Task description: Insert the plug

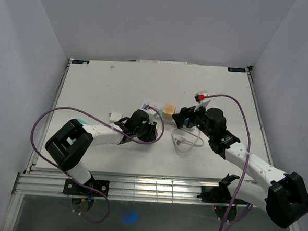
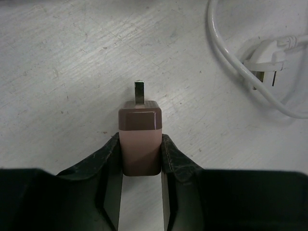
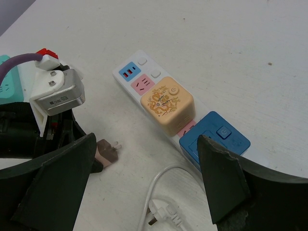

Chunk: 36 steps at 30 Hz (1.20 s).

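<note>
1. Small plug [image 2: 139, 126]: pinkish brown, shaped like a little box with round corners.
2. Flat grey metal prong [image 2: 139, 93] sticking out of its front end, pointing away from the left gripper [image 2: 139, 144].
3. Pinched tight by the left jaws, one black pad pressed on each side.
4. Held low over the white desk [image 2: 62, 72], near the middle and close to the power strip [image 3: 139, 85]. Cannot tell if touching the desk.
5. Not in any socket yet.
6. Power strip: long and white, with pink and blue sockets. Yellow cube [image 3: 167, 106] with a swirly picture and a blue block [image 3: 216, 137] sitting on top of it.
7. Right gripper [image 3: 147, 149]: jaws spread wide with nothing between them, hanging near the blue block.
8. Loose white cable [image 2: 226, 53] with its own white plug, lying on the desk near the brown one.
</note>
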{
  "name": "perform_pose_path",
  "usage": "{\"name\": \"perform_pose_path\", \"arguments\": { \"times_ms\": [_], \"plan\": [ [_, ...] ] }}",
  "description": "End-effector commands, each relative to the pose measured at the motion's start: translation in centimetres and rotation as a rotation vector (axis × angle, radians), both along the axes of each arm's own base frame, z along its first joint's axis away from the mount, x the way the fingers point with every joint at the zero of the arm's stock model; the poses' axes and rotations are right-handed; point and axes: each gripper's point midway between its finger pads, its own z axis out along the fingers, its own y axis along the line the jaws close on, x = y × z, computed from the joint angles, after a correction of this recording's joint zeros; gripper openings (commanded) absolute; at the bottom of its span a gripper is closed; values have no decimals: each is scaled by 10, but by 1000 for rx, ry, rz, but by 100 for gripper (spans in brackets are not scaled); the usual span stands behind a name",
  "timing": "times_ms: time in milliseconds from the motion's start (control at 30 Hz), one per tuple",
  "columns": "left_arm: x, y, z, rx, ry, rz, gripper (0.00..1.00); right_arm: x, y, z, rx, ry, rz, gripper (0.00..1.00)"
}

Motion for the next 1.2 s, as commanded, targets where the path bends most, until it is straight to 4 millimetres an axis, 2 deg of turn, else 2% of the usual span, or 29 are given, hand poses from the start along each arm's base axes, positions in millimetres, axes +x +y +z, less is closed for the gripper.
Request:
{"name": "perform_pose_path", "arguments": {
  "times_ms": [0,267,333,400,433,467,500,767,833,967,1167],
  "plan": [
    [-2,-8,9,-26,-5,-31,0,5,4,19,30,-41,-4,90],
    [-3,-9,17,-56,-2,4,0,5,5,18,29,-36,2,90],
    [1,-9,26,-74,-8,37,0,5,5,19,29,-36,2,90],
    [7,-9,38,-71,-21,57,36,5,5,19,29,-38,1,90],
    [9,-10,42,-75,-35,60,49,4,4,20,30,-39,1,90],
    [11,-10,45,-77,-44,61,60,4,4,20,30,-39,-1,90],
    [11,-9,46,-77,-49,58,62,4,4,20,31,-40,-1,90],
    [5,-2,19,-14,-12,46,63,3,4,23,36,-44,4,90],
    [4,-2,18,-16,-10,45,67,3,4,22,36,-44,2,90],
    [2,-3,19,-26,-12,41,69,3,3,22,35,-45,-1,90],
    [-1,-8,8,1,8,21,56,4,2,22,34,-45,-7,90]
  ]
}}
